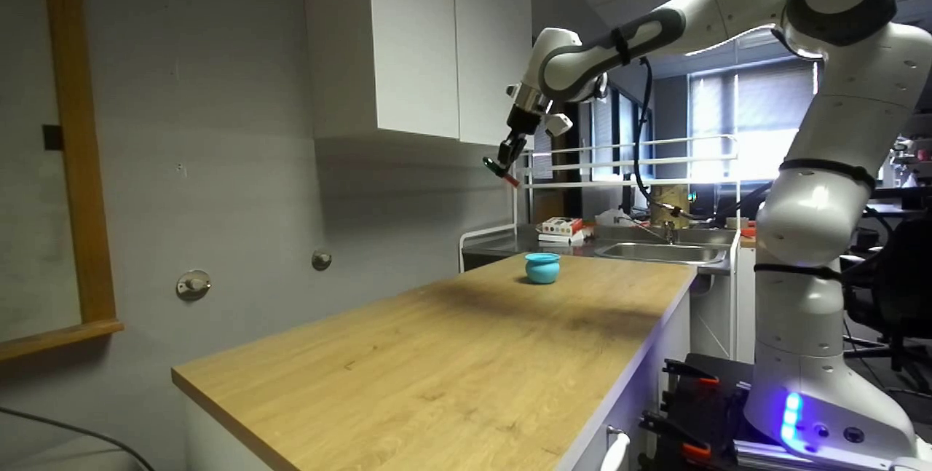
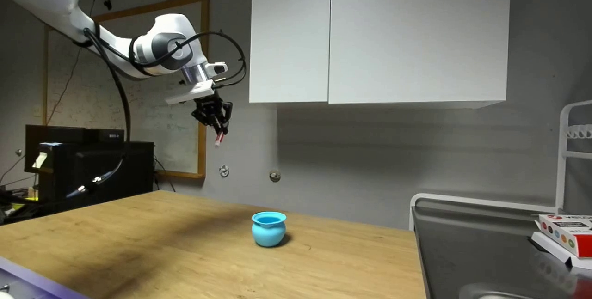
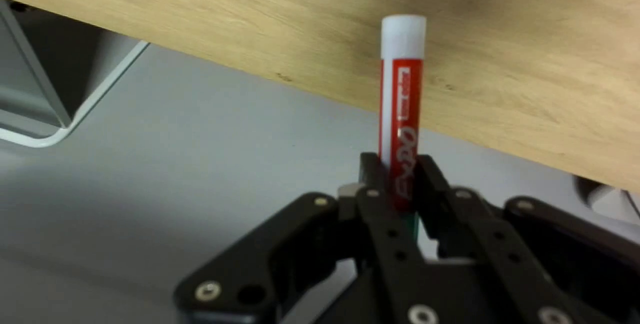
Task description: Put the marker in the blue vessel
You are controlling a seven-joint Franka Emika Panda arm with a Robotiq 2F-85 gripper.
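Aloft — marker [image 3: 403,88], tilted, pinched in gripper [image 3: 398,176]

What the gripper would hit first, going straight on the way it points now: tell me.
The gripper would probably meet the wooden tabletop first, close to its edge along the wall; depth is unclear, so the wall could come first. The blue vessel seems off that line.

The claw [image 3: 398,176] is covering part of the marker [image 3: 401,93]; lower than the claw, the blue vessel [image 2: 268,234] is hiding its floor, and the bench [image 2: 333,266] is running out of frame.
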